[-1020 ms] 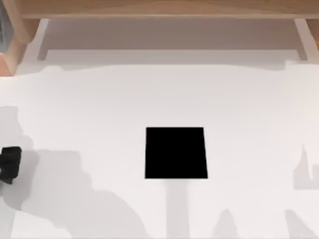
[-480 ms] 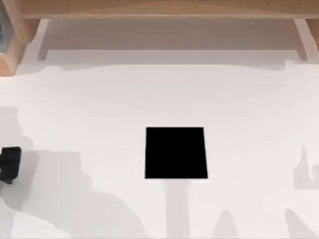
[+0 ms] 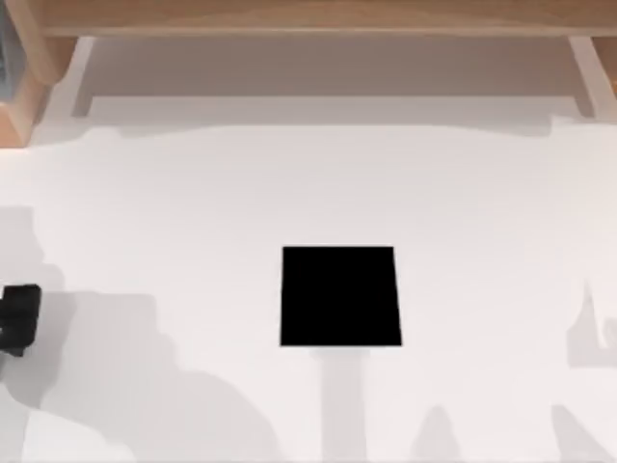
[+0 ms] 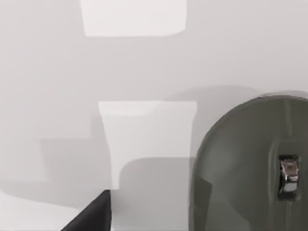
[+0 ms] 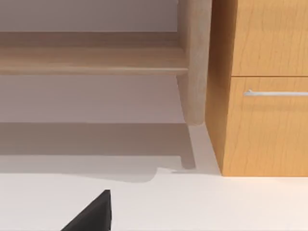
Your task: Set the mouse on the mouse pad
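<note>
1. Grey-olive, smooth and domed: mouse sitting large at lower right of the left wrist view, on the white table, silver scroll wheel glinting on its back.
2. Black mouse pad lying flat at centre of the top view, bare, well apart from the left edge.
3. Left tool poised at far left edge of the top view, low in the frame, close above the mouse; one dark finger visible at lower left of its wrist view. Spread or pressed together: cannot tell.
4. Right tool finger at lower left of its own view, facing wooden drawers; arm parked, state likewise unclear.
5. Handling guess: light, rigid, slick plastic shell, likely to slip off the crown. Best pinched across the narrow flanks, mid-length, clear of the wheel.
</note>
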`<action>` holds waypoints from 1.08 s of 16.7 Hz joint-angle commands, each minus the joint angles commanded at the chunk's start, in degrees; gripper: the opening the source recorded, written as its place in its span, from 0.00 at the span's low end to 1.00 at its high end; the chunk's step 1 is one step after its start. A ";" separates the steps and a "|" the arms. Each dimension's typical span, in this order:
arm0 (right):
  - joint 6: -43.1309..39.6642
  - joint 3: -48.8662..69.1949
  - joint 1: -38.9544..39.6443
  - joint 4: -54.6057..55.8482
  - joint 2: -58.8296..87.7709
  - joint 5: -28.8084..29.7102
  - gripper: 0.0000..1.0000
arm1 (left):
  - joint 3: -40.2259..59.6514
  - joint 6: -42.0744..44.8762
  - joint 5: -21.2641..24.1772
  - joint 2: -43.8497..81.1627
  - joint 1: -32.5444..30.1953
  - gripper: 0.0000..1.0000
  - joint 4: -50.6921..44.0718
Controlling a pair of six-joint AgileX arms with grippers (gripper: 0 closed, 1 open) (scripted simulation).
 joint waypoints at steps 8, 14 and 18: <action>0.00 0.00 0.00 0.00 0.00 0.00 1.00 | 0.00 0.00 0.00 0.00 0.00 0.00 0.00; 0.00 0.00 0.00 0.00 0.00 0.00 1.00 | 4.36 0.04 0.43 -4.44 -0.12 0.00 -6.66; 0.00 0.00 0.00 0.00 0.00 0.00 1.00 | 11.07 -0.15 0.42 -8.56 -0.15 0.00 -19.11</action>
